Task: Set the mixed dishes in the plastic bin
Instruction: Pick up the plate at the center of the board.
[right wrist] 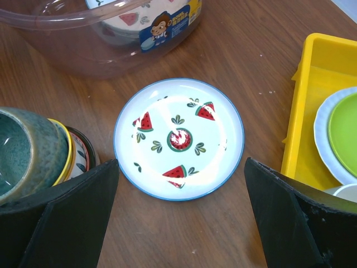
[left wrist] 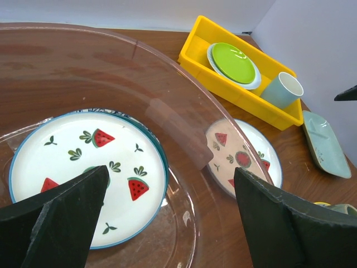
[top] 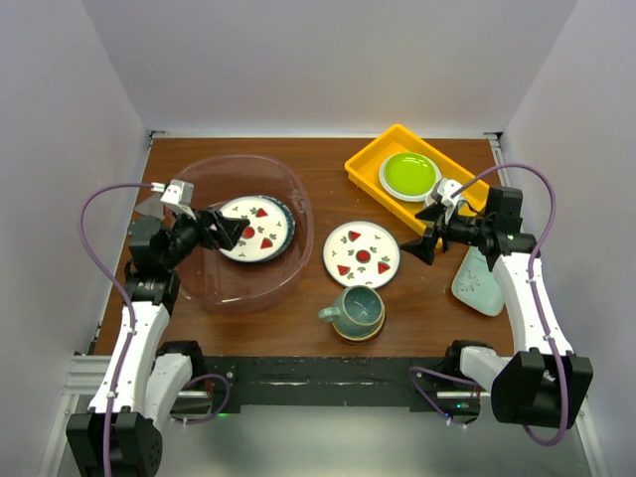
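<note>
The plastic bin [top: 214,288] stands at the left and holds a white watermelon plate [top: 254,230] lying on another dish. My left gripper [top: 234,234] hangs open over that plate [left wrist: 83,173], inside the bin's rim [left wrist: 167,72], holding nothing. A second watermelon plate [top: 362,254] lies on the table right of the bin. My right gripper [top: 417,245] is open just to its right, and in the right wrist view the plate [right wrist: 178,138] lies beyond the empty gripper [right wrist: 181,218]. A teal mug [top: 356,311] sits on stacked small bowls near the front. The mint dish [top: 480,281] lies at the far right.
A yellow tray [top: 397,164] at the back right holds a lime-green plate [top: 409,173] on a white one and a small pale blue cup [left wrist: 281,89]. The mug stack [right wrist: 28,151] is close to the left of my right gripper.
</note>
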Controlling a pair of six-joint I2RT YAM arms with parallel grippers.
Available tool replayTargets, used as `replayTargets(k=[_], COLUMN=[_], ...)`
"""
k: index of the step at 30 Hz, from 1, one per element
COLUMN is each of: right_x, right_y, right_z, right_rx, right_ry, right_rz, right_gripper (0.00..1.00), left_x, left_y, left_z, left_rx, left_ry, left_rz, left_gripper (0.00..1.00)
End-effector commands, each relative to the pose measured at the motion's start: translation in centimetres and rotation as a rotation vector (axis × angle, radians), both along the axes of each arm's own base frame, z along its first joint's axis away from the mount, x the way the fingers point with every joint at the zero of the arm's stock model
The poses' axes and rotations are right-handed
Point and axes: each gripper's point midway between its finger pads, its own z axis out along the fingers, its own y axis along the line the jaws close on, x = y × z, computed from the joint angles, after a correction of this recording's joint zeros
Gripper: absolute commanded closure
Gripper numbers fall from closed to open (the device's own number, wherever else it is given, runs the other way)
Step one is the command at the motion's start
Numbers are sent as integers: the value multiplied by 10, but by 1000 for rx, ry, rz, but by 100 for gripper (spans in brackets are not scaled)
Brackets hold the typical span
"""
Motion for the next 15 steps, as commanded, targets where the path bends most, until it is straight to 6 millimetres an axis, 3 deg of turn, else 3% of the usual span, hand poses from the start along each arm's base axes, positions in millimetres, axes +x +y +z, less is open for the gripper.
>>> replayTargets(k=[1, 15], right_x=[-3, -7], right_y=[2, 5], right_z=[-3, -7], right_rx=[4, -39], right_ry=[-11, -41], right_rz=[27, 75], right_gripper=[2, 2], left_x=[-1, -1], left_y=[-1, -2], left_z=[9, 9], left_rx=[22, 23], left_ry=[-63, -64], left_rz=[-20, -26], left_gripper=[0, 0])
